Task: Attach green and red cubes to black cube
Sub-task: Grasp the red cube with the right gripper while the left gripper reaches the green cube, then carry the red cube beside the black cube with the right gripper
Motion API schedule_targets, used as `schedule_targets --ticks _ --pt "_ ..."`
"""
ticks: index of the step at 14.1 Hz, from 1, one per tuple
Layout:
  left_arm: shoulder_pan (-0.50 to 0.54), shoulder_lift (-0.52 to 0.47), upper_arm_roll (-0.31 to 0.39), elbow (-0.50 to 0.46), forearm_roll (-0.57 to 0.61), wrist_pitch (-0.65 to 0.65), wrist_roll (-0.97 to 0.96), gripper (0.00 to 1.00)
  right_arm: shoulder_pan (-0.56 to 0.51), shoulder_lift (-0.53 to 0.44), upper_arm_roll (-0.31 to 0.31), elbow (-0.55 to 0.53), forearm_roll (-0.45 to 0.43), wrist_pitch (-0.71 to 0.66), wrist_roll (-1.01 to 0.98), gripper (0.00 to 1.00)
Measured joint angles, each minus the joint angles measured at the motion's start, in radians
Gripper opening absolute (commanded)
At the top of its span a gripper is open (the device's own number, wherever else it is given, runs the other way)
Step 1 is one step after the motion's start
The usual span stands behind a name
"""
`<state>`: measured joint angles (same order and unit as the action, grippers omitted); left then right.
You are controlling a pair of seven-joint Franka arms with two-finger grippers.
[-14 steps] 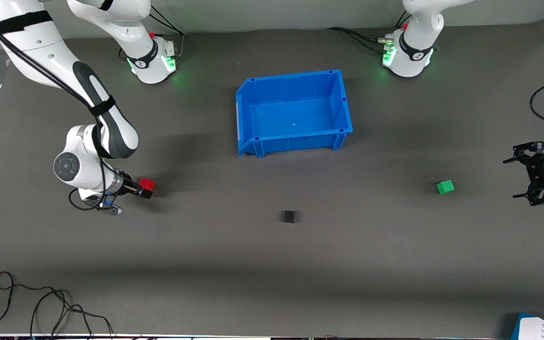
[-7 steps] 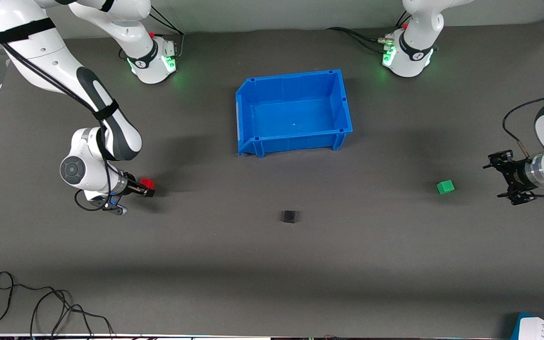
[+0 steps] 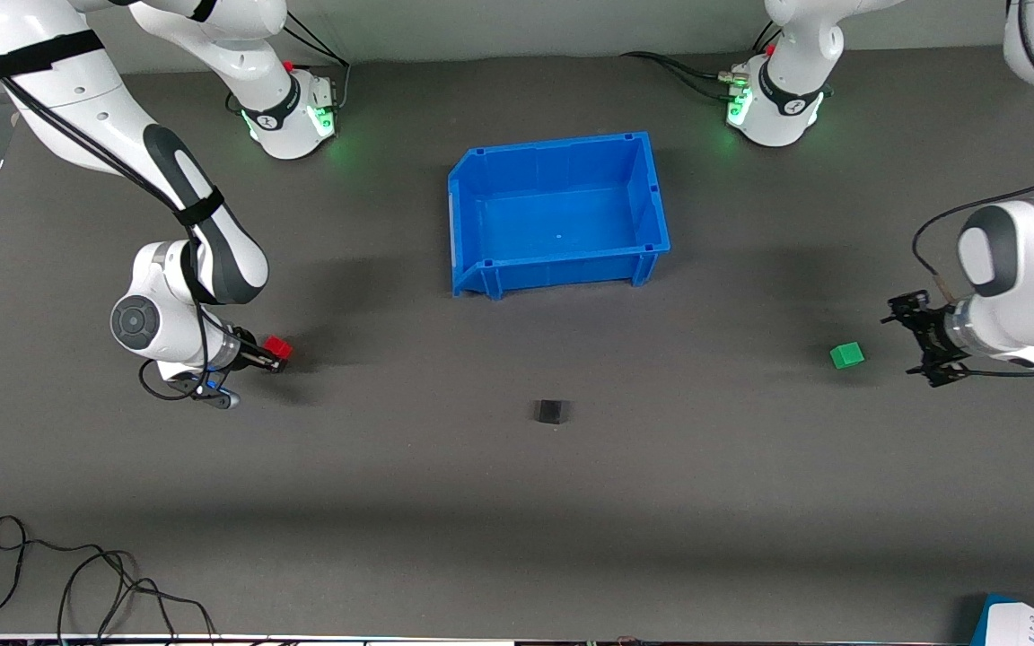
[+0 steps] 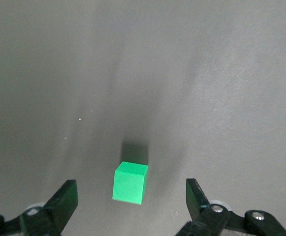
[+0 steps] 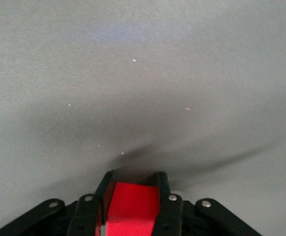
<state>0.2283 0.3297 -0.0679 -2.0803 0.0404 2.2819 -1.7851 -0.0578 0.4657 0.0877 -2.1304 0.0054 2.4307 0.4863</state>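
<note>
Front view: right gripper point(image 3: 276, 356) sits low at the right arm's end of the table, clamped on the red cube point(image 3: 279, 346). Left gripper point(image 3: 919, 352) is at the left arm's end, fingers spread, just beside the green cube point(image 3: 846, 355) and not touching it. Black cube point(image 3: 551, 411) lies alone mid-table, between the two coloured cubes and a little nearer the camera than both. Blue bin point(image 3: 481, 179) sits farther from the camera than the black cube, well apart from it.

Left wrist view: green cube point(image 4: 130, 182) lies on the table between the open fingers point(image 4: 64, 200), gaps on both sides. It looks slightly turned against the finger line.

Right wrist view: red cube point(image 5: 132, 204) is pinched between both fingers point(image 5: 105, 194). Whether it is off the table, cannot tell.

Risks (judgement): closing on the turned green cube could twist it or squeeze it out sideways. A light black cube may slide when a cube is pressed against it, spoiling the join. If both arms arrive at the centre together, the grippers could clash.

Room: bare table runs from each coloured cube to the black one, with nothing in the way. The bin edge is well clear of those paths. Cables point(image 3: 77, 574) lie near the camera edge, well apart from the work.
</note>
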Motion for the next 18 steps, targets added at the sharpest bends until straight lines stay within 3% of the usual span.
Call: schedule_targets --ticks 5,11,15,17,18 --pt "0.0 0.024 0.0 -0.081 0.0 0.128 -0.003 0.98 0.027 0.001 0.018 0.166 0.128 -0.22 0.162 0.17" --pt "-0.014 0.063 0.0 -0.119 0.005 0.236 -0.003 0.97 0.132 0.068 0.022 0.326 0.184 -0.244 0.52 0.17" --pt "-0.04 0.091 -0.001 -0.122 0.017 0.268 -0.004 0.84 0.269 0.187 0.024 0.512 0.189 -0.24 0.849 0.17" --pt "-0.048 0.101 -0.001 -0.122 0.029 0.272 -0.005 0.7 0.316 0.252 0.024 0.612 0.19 -0.239 0.975 0.17" --pt "-0.048 0.102 -0.001 -0.123 0.03 0.273 -0.005 0.7 0.337 0.283 0.024 0.658 0.19 -0.238 1.03 0.17"
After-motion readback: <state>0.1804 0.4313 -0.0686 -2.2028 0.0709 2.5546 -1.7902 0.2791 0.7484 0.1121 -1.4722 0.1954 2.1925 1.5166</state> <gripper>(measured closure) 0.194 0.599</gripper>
